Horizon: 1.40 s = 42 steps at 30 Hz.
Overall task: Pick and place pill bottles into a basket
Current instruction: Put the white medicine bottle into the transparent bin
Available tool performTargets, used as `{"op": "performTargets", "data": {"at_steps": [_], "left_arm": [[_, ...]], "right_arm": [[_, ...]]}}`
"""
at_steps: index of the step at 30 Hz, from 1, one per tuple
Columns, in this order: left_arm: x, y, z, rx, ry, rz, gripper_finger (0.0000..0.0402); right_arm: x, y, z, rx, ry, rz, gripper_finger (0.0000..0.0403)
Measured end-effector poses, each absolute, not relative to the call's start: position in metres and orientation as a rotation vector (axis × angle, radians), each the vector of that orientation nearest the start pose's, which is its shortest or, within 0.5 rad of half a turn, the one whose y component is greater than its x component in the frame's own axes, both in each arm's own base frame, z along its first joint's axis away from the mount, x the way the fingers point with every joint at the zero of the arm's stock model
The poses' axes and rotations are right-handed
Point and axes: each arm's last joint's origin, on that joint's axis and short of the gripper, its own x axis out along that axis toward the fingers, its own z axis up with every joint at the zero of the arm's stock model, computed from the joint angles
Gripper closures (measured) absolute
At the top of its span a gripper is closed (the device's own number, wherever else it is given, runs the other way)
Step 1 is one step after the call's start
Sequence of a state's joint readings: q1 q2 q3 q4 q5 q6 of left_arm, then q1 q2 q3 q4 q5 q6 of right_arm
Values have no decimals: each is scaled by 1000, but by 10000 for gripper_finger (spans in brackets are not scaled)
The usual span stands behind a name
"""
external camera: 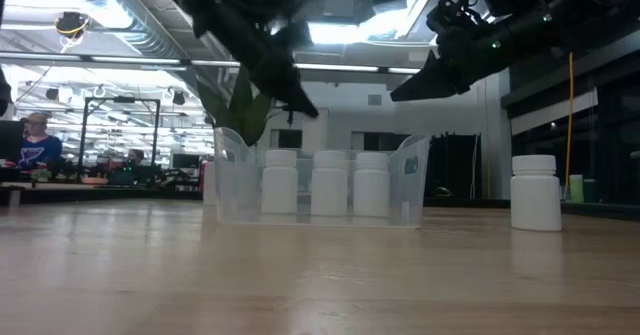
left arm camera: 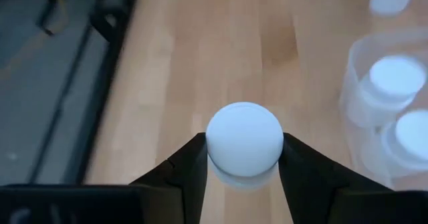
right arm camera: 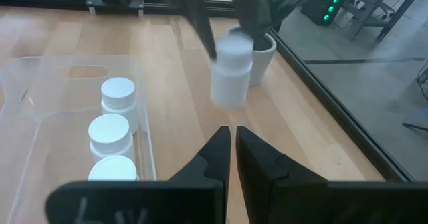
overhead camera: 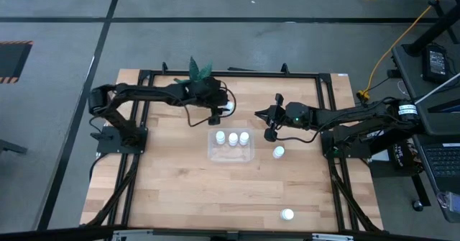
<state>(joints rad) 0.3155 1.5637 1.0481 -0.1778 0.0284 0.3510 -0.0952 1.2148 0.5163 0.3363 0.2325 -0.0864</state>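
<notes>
My left gripper (overhead camera: 215, 116) is shut on a white pill bottle (left arm camera: 244, 140), which hangs above the table just beyond the basket's far edge. The basket (overhead camera: 213, 155), clear plastic, stands mid-table with three bottles (overhead camera: 233, 137) upright in a row inside it. One loose bottle (overhead camera: 278, 152) stands on its base to the right of the basket. Another (overhead camera: 287, 214) stands near the front edge. To the basket's far right, my right gripper (overhead camera: 260, 114) hovers shut and holds nothing. My left gripper pinches the bottle between its two fingers (left arm camera: 190, 160), one on each side of its upper part by the round cap (left arm camera: 221, 158). The fingers slant down from the table's left. The bottle (right arm camera: 231, 73) hangs roughly upright, clear of the table.
A white pot (right arm camera: 264, 53) with a green plant (overhead camera: 199, 70) stands at the table's far edge, just behind the left gripper. A black frame (overhead camera: 144, 79) runs around the tabletop. Bare wood lies in front of the basket.
</notes>
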Motion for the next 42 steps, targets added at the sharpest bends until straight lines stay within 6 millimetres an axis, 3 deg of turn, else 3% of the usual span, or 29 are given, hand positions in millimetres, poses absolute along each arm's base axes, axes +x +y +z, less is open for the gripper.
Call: {"op": "performTargets", "data": {"at_steps": [6,11,18,25,36,42], "left_arm": [[306,75,272,230,627,120,252],[296,47,284,202,634,96,252],[293,7,281,235,692,29,252],[291,-20,275,181,729,-17,252],[288,-52,276,189,700,-37,252],[291,-58,270,190,711,-15,252]], "right_arm": [[242,-30,205,-110,376,-308,373],[242,-30,205,-110,379,-308,373],[242,-30,205,-110,381,-308,373],[242,-30,205,-110,381,-308,373],[242,-30,205,-110,381,-308,373],[242,-30,205,-110,381,-308,373]]}}
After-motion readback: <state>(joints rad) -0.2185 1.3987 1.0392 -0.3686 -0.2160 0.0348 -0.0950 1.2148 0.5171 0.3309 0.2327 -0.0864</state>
